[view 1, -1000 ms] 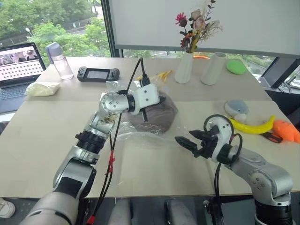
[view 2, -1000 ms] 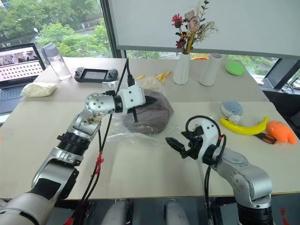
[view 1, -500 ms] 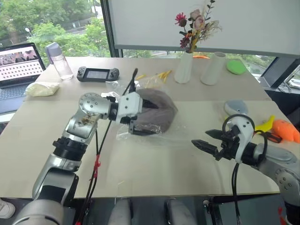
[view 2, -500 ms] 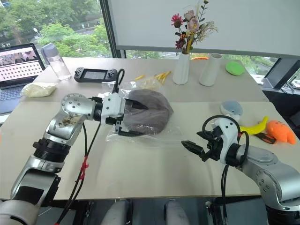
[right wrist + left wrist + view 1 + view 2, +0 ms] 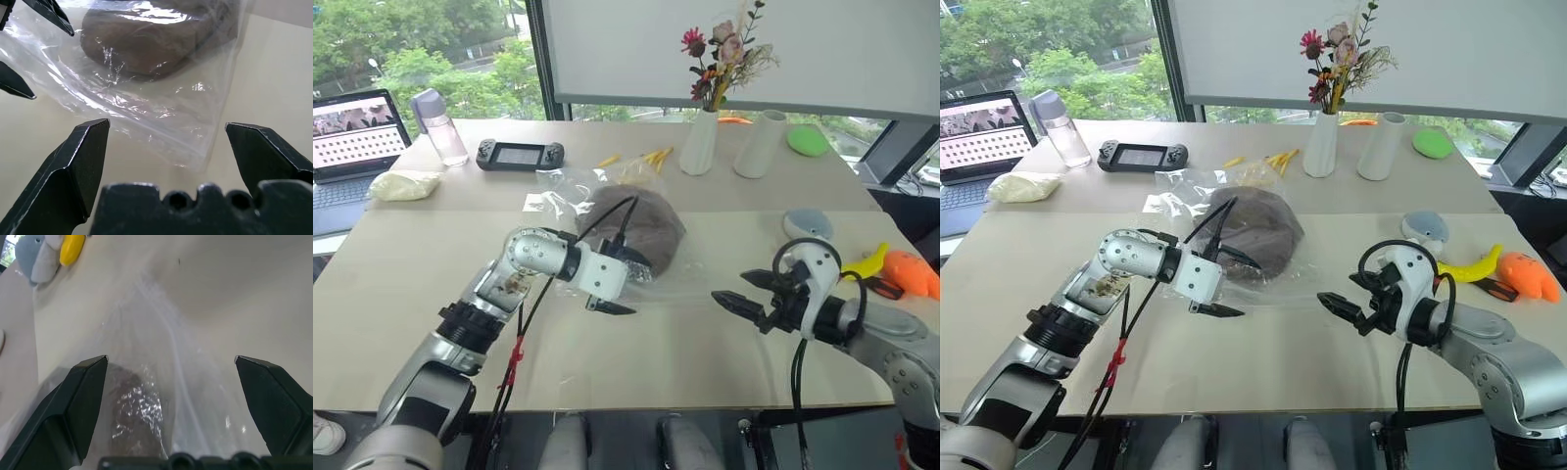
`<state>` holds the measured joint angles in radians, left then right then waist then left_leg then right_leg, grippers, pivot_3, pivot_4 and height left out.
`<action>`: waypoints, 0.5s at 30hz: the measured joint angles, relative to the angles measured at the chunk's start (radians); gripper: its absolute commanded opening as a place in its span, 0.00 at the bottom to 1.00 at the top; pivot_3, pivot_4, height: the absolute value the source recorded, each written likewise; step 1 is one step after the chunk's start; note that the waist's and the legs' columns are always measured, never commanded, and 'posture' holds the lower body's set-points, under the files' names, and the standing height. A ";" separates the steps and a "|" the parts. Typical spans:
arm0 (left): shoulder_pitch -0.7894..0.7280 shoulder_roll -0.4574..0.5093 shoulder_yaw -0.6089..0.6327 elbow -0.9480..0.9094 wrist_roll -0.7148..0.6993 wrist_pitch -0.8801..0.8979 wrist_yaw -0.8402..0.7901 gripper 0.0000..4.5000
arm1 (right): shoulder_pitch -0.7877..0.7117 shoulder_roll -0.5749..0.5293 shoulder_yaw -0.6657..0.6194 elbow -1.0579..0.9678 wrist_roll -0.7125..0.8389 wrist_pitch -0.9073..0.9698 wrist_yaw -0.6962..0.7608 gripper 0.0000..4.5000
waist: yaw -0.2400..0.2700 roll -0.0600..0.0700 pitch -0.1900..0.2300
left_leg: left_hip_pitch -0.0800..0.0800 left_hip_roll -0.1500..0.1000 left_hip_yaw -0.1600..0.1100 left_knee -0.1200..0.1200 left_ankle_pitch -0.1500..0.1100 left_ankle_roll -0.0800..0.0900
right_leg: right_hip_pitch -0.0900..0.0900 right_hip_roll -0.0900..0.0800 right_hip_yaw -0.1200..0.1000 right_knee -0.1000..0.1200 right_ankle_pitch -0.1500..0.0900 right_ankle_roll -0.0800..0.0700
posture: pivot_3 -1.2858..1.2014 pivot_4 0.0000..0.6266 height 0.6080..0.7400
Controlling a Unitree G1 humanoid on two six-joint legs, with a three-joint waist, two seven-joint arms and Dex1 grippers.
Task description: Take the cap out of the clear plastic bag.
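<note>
The soft cap (image 5: pixel 1253 232) (probably light) is seen inside the slippery clear plastic bag (image 5: pixel 161 117); both the left gripper (image 5: pixel 1217 286) and the right gripper (image 5: pixel 1344 309) are held wide open, empty, and a loose bag edge is judged the best hold.

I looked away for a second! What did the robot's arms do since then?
The left gripper came down off the dark brown fabric cap in the clear plastic bag and opened wide at its near edge. The right gripper swung out to the right, staying open. Cap and bag stayed put.
</note>
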<state>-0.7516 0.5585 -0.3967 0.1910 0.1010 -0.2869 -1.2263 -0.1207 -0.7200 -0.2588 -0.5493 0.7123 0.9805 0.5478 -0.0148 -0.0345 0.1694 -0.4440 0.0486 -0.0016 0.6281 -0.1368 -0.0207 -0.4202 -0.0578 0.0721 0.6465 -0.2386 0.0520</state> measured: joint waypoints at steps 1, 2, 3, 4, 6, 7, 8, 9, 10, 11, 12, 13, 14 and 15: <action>-0.006 -0.004 0.000 0.008 0.010 -0.001 0.011 0.88 | 0.000 0.000 0.000 0.000 0.000 0.000 -0.002 1.00 | 0.000 0.000 0.000 | 0.000 0.000 0.000 0.000 0.000 0.000 | 0.000 0.000 0.000 0.000 0.000 0.000 | 0.52 0.24 1.00; -0.021 -0.014 0.000 0.030 0.026 -0.005 0.035 0.83 | 0.003 0.000 -0.003 -0.002 0.000 0.000 -0.007 1.00 | 0.002 0.000 0.000 | 0.000 0.000 0.000 0.000 0.000 0.000 | 0.000 0.000 0.000 0.000 0.000 0.000 | 0.52 0.24 1.00; -0.031 -0.021 0.001 0.042 0.037 -0.006 0.049 0.74 | 0.006 0.000 -0.004 -0.004 0.001 0.000 -0.010 1.00 | 0.003 0.000 0.000 | 0.000 0.000 0.000 0.000 0.000 0.000 | 0.000 0.000 0.000 0.000 0.000 0.001 | 0.52 0.24 1.00; -0.041 -0.026 0.001 0.054 0.050 -0.007 0.064 0.66 | 0.010 0.001 -0.005 -0.008 0.001 0.000 -0.014 1.00 | 0.002 0.000 0.000 | 0.000 0.000 0.000 0.000 0.000 0.000 | 0.000 0.000 0.000 0.000 0.000 0.001 | 0.52 0.24 1.00; -0.058 -0.031 -0.003 0.081 0.085 -0.017 0.091 0.49 | 0.015 0.001 -0.005 -0.010 0.001 0.000 -0.022 1.00 | 0.001 0.000 0.000 | 0.000 0.000 0.000 0.000 0.000 0.000 | 0.000 0.000 0.000 0.000 0.000 0.001 | 0.52 0.24 1.00; -0.065 -0.031 -0.004 0.094 0.100 -0.021 0.101 0.41 | 0.015 0.001 -0.005 -0.011 0.001 0.000 -0.026 1.00 | 0.001 0.000 0.000 | 0.000 0.000 0.000 0.000 0.000 0.000 | 0.000 0.000 0.000 0.000 0.000 0.001 | 0.52 0.24 1.00; -0.069 -0.031 -0.006 0.102 0.113 -0.029 0.109 0.33 | 0.016 0.001 -0.005 -0.011 0.001 0.000 -0.029 1.00 | -0.001 0.000 0.000 | 0.000 0.000 0.000 0.000 0.000 0.000 | 0.000 0.000 0.000 0.000 0.000 0.001 | 0.52 0.24 1.00; -0.071 -0.033 -0.008 0.107 0.125 -0.037 0.117 0.23 | 0.017 0.001 -0.006 -0.012 0.001 0.000 -0.031 1.00 | -0.003 0.000 0.000 | 0.000 0.000 0.000 0.000 0.000 0.000 | 0.000 0.000 0.000 0.000 0.000 0.001 | 0.52 0.24 1.00; -0.072 -0.039 -0.010 0.114 0.133 -0.037 0.123 0.15 | 0.017 0.001 -0.006 -0.012 0.001 0.000 -0.033 1.00 | -0.003 0.000 0.000 | 0.000 0.000 0.000 0.000 0.000 0.000 | 0.000 0.000 0.000 0.000 0.000 0.001 | 0.52 0.24 1.00; -0.072 -0.042 -0.012 0.119 0.133 -0.038 0.125 0.06 | 0.017 0.001 -0.006 -0.012 0.001 0.000 -0.035 1.00 | -0.003 0.000 0.000 | 0.000 0.000 0.000 0.000 0.000 0.000 | 0.000 0.000 0.000 0.000 0.000 0.001 | 0.52 0.24 1.00; -0.073 -0.044 -0.013 0.125 0.134 -0.038 0.127 0.01 | 0.017 0.001 -0.006 -0.012 0.001 0.000 -0.037 1.00 | -0.002 0.000 0.000 | 0.000 0.000 0.000 0.000 0.000 0.000 | 0.000 0.000 0.000 0.000 0.000 0.001 | 0.52 0.24 1.00; -0.073 -0.045 -0.013 0.131 0.134 -0.038 0.128 0.01 | 0.017 0.001 -0.006 -0.012 0.001 0.000 -0.039 1.00 | -0.002 0.000 0.000 | 0.000 0.000 0.000 0.000 0.000 0.000 | 0.000 0.000 0.000 0.000 0.000 0.001 | 0.52 0.24 1.00; -0.073 -0.045 -0.013 0.134 0.134 -0.038 0.129 0.01 | 0.017 0.001 -0.006 -0.012 0.001 0.000 -0.041 1.00 | -0.002 0.000 0.000 | 0.000 0.000 0.000 0.000 0.000 0.000 | 0.000 0.000 0.000 0.000 0.000 0.001 | 0.52 0.24 1.00; -0.073 -0.046 -0.013 0.134 0.133 -0.038 0.129 0.01 | 0.017 0.001 -0.006 -0.012 0.001 0.000 -0.042 1.00 | -0.002 0.000 0.000 | 0.000 0.000 0.000 0.000 0.000 0.000 | 0.000 0.000 0.000 0.000 0.000 0.001 | 0.52 0.24 1.00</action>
<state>-0.8248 0.5128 -0.4098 0.3253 0.2341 -0.3247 -1.0975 -0.1036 -0.7192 -0.2646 -0.5615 0.7128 0.9805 0.5056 -0.0166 -0.0344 0.1694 -0.4441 0.0485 -0.0016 0.6279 -0.1368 -0.0207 -0.4204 -0.0578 0.0721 0.6466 -0.2382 0.0529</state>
